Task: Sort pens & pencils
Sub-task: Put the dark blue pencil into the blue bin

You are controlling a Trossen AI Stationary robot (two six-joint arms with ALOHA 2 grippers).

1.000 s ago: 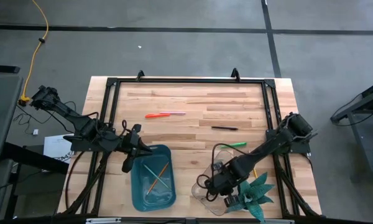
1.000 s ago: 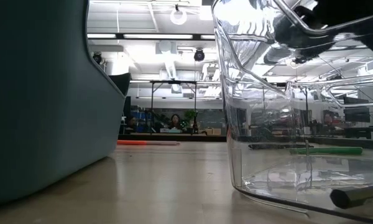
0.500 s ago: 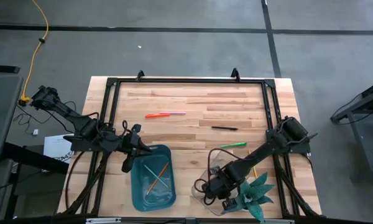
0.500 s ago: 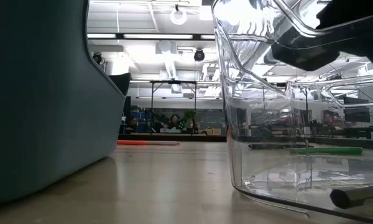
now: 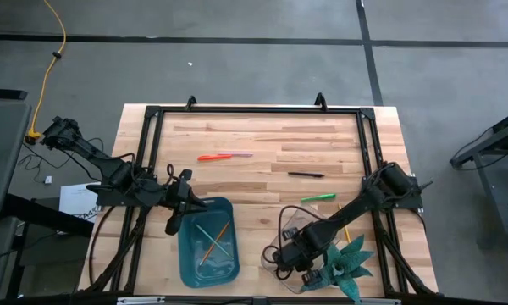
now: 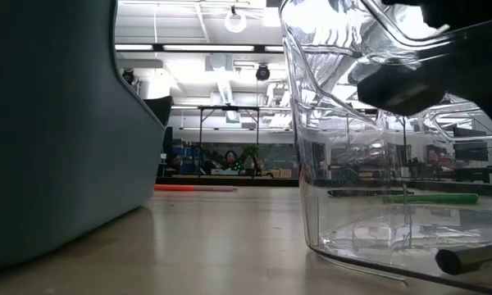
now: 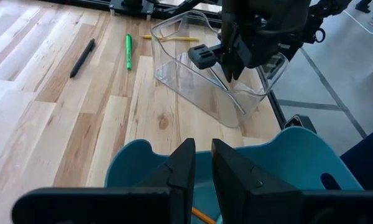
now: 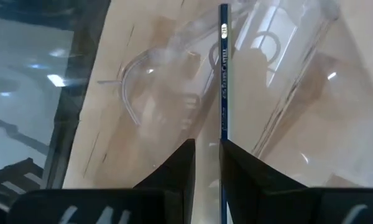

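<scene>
My right gripper (image 5: pixel 288 252) points steeply down into the clear plastic container (image 5: pixel 298 222) at the near right, slightly open above a thin dark blue pencil (image 8: pixel 224 74). My left gripper (image 7: pixel 203 149) waits above the far rim of the blue bin (image 5: pixel 186 254), its fingers close together with nothing between them. Two pencils (image 5: pixel 212 243) lie in that bin. A green pen (image 5: pixel 318 197), a black pen (image 5: pixel 306 174) and a red-orange pen (image 5: pixel 212 157) lie flat on the wood. A yellow pencil (image 7: pixel 169 38) lies on the table beyond the container. My right gripper does not hold the blue pencil yet: the shaft lies below the fingertips. The fingers come from above, slanting down. The whole pencil lies in the container.
A teal spiky plant (image 5: pixel 349 263) stands just right of the clear container. A pink stick (image 5: pixel 240 154) lies beside the red-orange pen. A dark rod end (image 6: pixel 469 260) shows low by the container's bottom. A black frame (image 5: pixel 254 110) rims the table.
My right gripper has sunk toward the blue pencil, deeper into the clear container and slightly toward the table's near edge. The pencil stays in the container.
</scene>
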